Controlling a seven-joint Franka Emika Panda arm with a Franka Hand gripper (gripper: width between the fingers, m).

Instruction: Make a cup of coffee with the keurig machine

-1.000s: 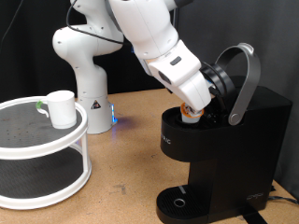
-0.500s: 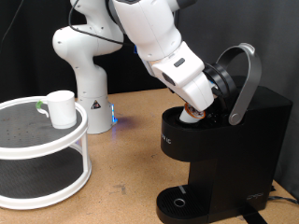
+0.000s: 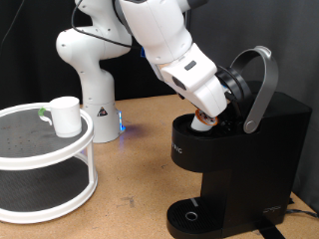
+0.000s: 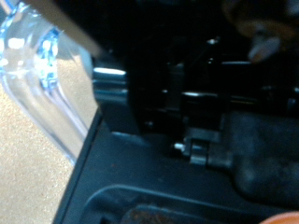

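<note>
The keurig machine [image 3: 239, 149] stands at the exterior view's right, black, with its grey lid handle [image 3: 261, 85] raised and the brew head open. My gripper [image 3: 206, 119] reaches down into the open pod chamber. A small white pod with an orange top [image 3: 203, 122] shows at its fingertips, at the chamber's mouth. The cup [image 3: 65, 116], white with a pale green handle, stands upright on the top tier of a white round shelf [image 3: 40, 149] at the exterior view's left, far from the gripper. The wrist view shows the blurred dark inside of the machine [image 4: 187, 121].
The white arm base [image 3: 92, 80] stands behind the shelf, with a blue light at its foot. The round drip tray [image 3: 191, 214] lies at the machine's base. Bare wooden table [image 3: 135, 179] lies between shelf and machine. A clear plastic part [image 4: 42, 84] shows in the wrist view.
The gripper has barely moved at the open brew head with the pod. The cup, shelf and lid handle have not moved.
</note>
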